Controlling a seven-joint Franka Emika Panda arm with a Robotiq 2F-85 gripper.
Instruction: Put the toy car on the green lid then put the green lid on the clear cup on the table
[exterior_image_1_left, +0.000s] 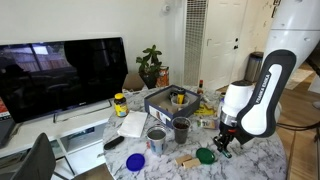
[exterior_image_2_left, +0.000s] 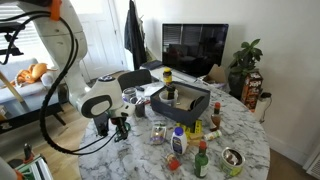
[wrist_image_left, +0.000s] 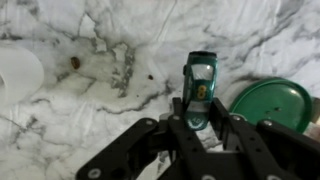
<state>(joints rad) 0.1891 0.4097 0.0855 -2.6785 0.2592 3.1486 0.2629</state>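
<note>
The toy car (wrist_image_left: 200, 82) is a small teal body with a yellow mark on its roof. In the wrist view it is held nose-away just above the marble surface (wrist_image_left: 90, 120), its tail tucked between the fingers of the claw (wrist_image_left: 205, 118). It should be very light and rigid, a hard glossy shell that could slip or squirt out if pinched on its rounded roof. It also probably rolls on its wheels, so a nudge along its length could send it off. The best hold is across the flat flanks at mid-body, fingers square to the sides and low enough to bear on the doors rather than the curved top. The claw already straddles the car that way, one finger close on each flank, and has it gripped. Just to the side lies the green lid (wrist_image_left: 272, 105), a flat, thin disc near the car but apart from it. It is also light, and likely to tip or slide under the car once carried, so it will want lifting by the rim and keeping level. In an exterior view the lid (exterior_image_1_left: 205, 155) sits just below the claw, with the clear cup (exterior_image_1_left: 181, 129) — dark and smoky — standing upright a little further in. Beyond it are a paler grey cup (exterior_image_1_left: 157, 138) and a blue lid (exterior_image_1_left: 135, 160).
</note>
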